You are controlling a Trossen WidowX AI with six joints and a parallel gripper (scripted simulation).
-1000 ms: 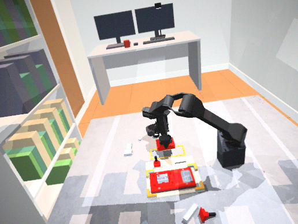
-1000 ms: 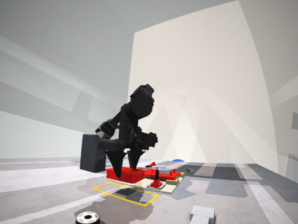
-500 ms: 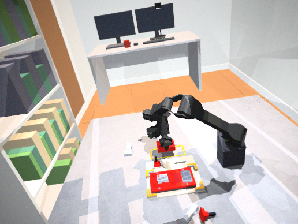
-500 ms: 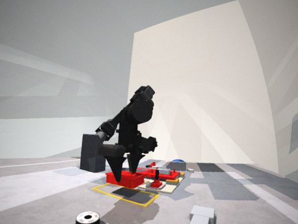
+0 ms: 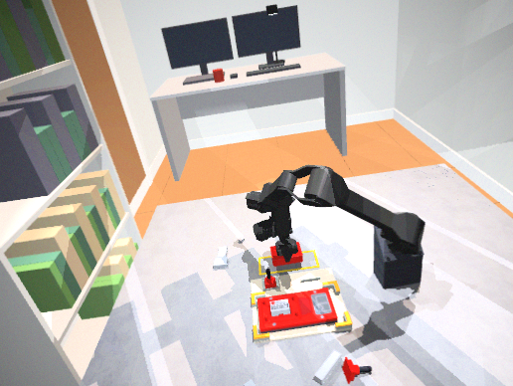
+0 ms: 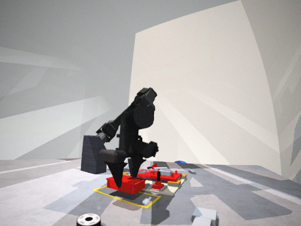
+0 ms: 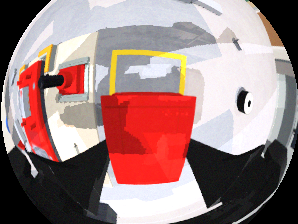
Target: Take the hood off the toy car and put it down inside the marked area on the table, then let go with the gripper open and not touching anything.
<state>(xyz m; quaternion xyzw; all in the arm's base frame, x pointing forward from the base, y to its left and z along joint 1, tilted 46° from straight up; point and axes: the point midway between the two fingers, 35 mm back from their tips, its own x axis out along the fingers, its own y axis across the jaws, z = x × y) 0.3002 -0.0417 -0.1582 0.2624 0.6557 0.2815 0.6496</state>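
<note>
1. The black parallel-jaw gripper is clamped on the red boxy plastic hood.
2. The hood hangs low over the yellow-outlined marked area.
3. Releasing off-centre could leave an edge across the outline.

Whether the hood touches the table is unclear.

The hood looks like smooth, matt red plastic. The claw is matt black, hard-looking, with faceted surfaces. The table is a flat, dull grey-and-white patchwork without shine.
</note>
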